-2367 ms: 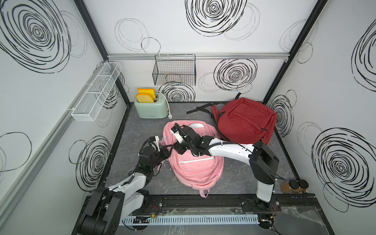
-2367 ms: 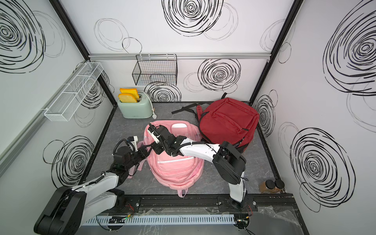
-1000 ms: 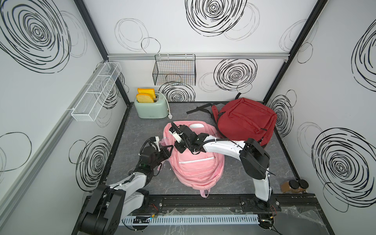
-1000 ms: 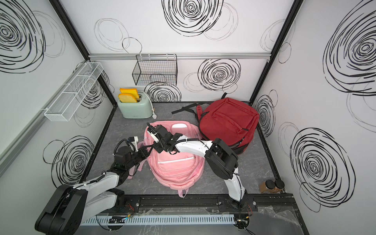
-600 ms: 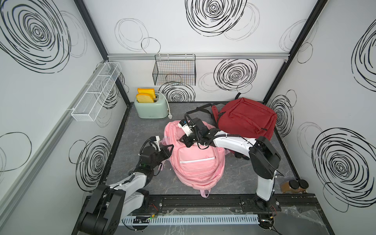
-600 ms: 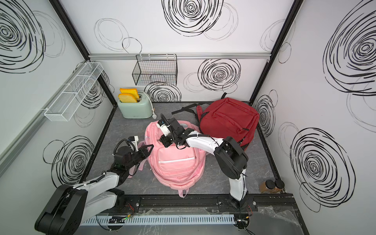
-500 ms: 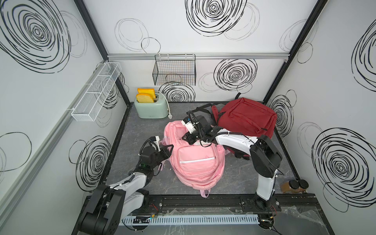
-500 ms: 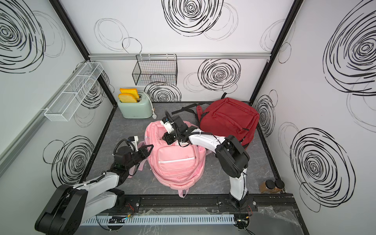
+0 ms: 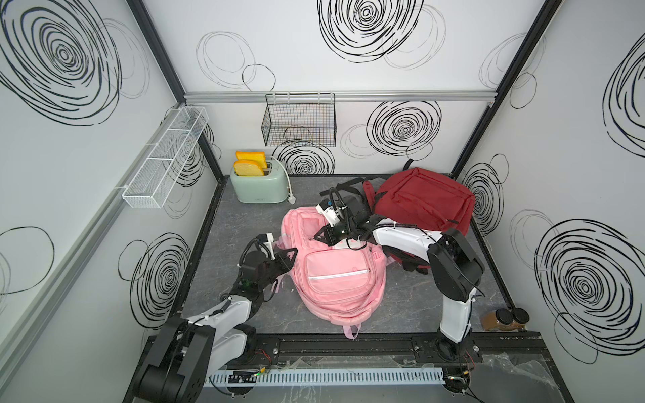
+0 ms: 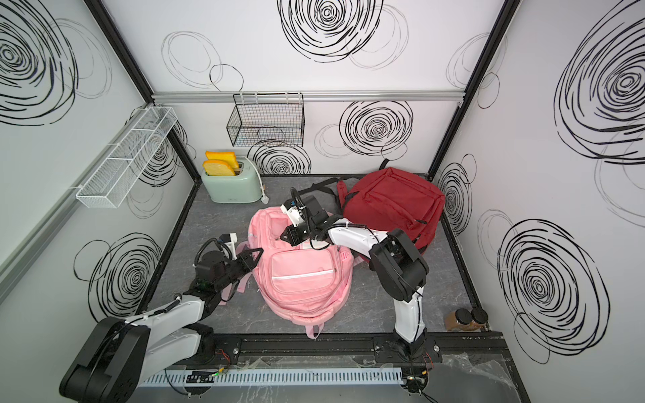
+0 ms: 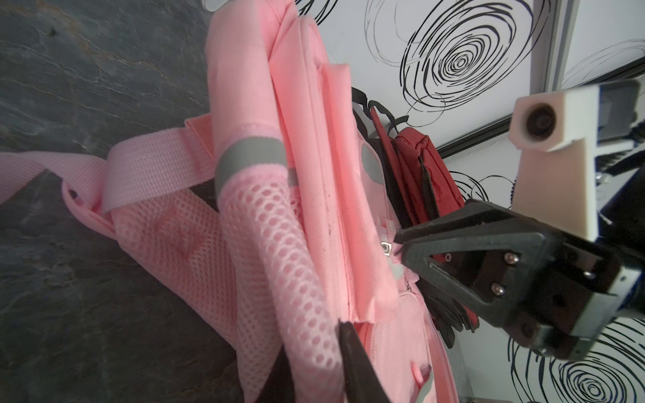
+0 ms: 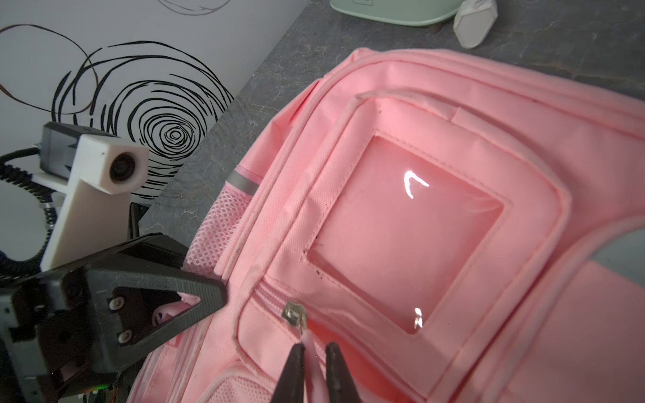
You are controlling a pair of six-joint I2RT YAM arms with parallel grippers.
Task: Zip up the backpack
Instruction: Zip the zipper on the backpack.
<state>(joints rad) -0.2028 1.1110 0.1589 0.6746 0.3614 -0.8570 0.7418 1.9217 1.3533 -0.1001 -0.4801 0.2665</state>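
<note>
The pink backpack (image 9: 335,275) lies flat on the desk (image 9: 244,216); the right fingers (image 12: 296,370), nearly closed, pinch its zipper pull (image 12: 309,343), the metal slider (image 12: 295,314) just beyond their tips on the track edging the window pocket (image 12: 401,226). The left fingers (image 9: 284,260) clamp the pack's side by the mesh pocket (image 11: 279,244). The toaster (image 9: 260,190) behind holds two toast slices (image 9: 248,168).

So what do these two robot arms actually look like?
The left arm and right arm have smooth white shells with chunky black joints. The left gripper and right gripper are black, with triangular cut-out fingers fixed by small screws. Each wrist carries a white camera block fed by a curly black cable.
</note>
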